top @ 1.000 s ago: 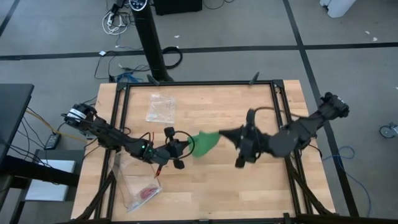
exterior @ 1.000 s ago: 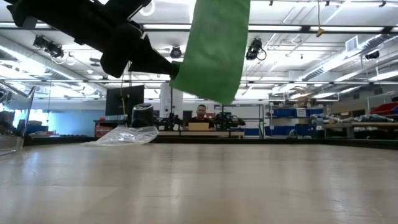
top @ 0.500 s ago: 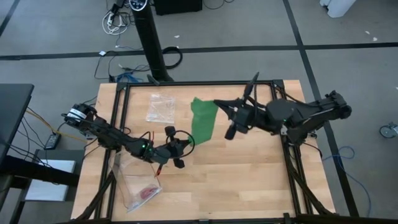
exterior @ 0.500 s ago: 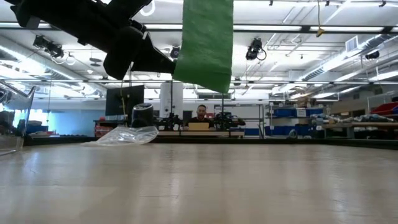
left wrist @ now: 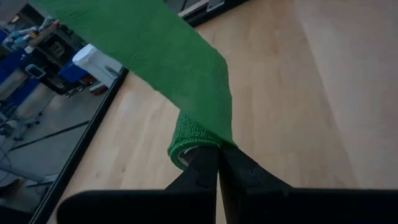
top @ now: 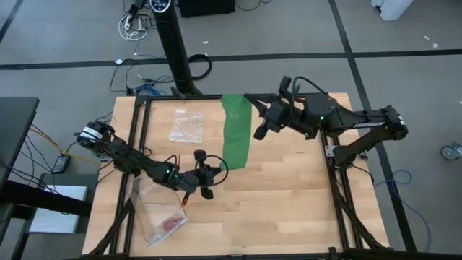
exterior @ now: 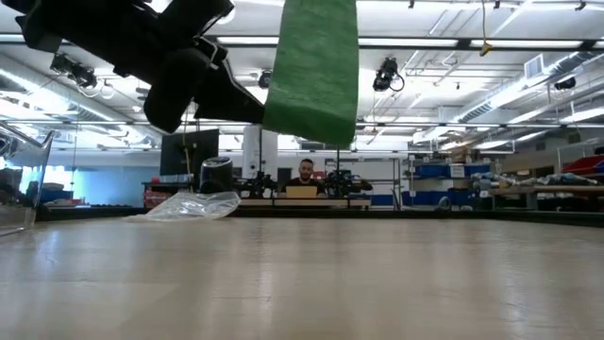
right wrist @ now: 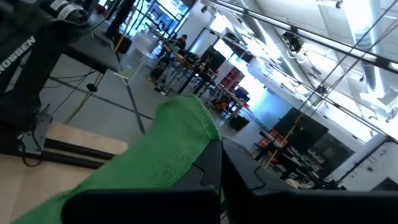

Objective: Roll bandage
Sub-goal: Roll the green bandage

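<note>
The bandage [top: 236, 131] hangs in the air above the counter [top: 289, 202] as a green strip stretched between the two claws. The right claw [top: 248, 98] is up near the counter's far edge, its fingers pressed together on the strip's far end; in the right wrist view the green cloth [right wrist: 155, 158] drapes away from those dark fingertips. The left claw [top: 216, 168] sits lower, toward the counter's middle, closed on the strip's near end, where the fabric is wound into a small loose roll [left wrist: 189, 140] pinched right at the fingertips. From that roll the strip climbs away in a broad band. In the low view the strip [exterior: 313, 66] hangs clear of the counter top, with a dark arm [exterior: 160, 57] just beside it. A clear bag [top: 187, 124] lies flat near the far left corner, apart from the strip. Another bag [top: 160, 213] lies near the front left edge.
</note>
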Controlling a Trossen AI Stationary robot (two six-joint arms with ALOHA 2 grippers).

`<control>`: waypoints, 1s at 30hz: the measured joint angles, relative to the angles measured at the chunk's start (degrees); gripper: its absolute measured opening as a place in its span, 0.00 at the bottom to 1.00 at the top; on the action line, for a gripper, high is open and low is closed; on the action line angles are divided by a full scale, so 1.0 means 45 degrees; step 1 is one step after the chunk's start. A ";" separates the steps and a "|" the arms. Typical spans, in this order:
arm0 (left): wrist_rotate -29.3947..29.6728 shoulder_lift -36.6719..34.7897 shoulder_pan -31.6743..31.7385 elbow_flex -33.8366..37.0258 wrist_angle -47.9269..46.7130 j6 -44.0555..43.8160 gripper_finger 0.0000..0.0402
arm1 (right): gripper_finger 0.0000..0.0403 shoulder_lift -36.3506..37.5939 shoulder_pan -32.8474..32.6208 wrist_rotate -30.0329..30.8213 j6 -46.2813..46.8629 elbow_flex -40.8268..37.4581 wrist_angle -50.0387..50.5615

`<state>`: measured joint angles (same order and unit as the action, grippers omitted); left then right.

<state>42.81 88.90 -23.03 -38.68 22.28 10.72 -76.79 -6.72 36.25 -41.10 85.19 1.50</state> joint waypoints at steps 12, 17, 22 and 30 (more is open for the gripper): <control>0.0454 0.0005 -0.1284 -0.1066 0.0668 0.0573 0.01 | 0.01 -0.0176 0.2326 -0.2022 0.0823 0.0000 0.0744; 0.0583 0.0005 -0.1630 -0.2236 0.0165 0.0940 0.01 | 0.05 -0.0727 0.2741 -0.2437 0.1822 -0.0005 0.1893; 0.1269 0.0005 -0.1903 -0.3191 -0.0762 0.0568 0.01 | 0.18 -0.1482 0.2842 -0.2452 0.2741 -0.0007 0.3051; 0.1445 0.0000 -0.2156 -0.3799 -0.0929 -0.0624 0.01 | 0.41 -0.1230 0.2659 -0.2477 0.3465 -0.0024 0.4152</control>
<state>49.32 88.90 -32.73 -55.77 18.10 7.91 -82.33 5.25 25.10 -25.51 85.08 20.18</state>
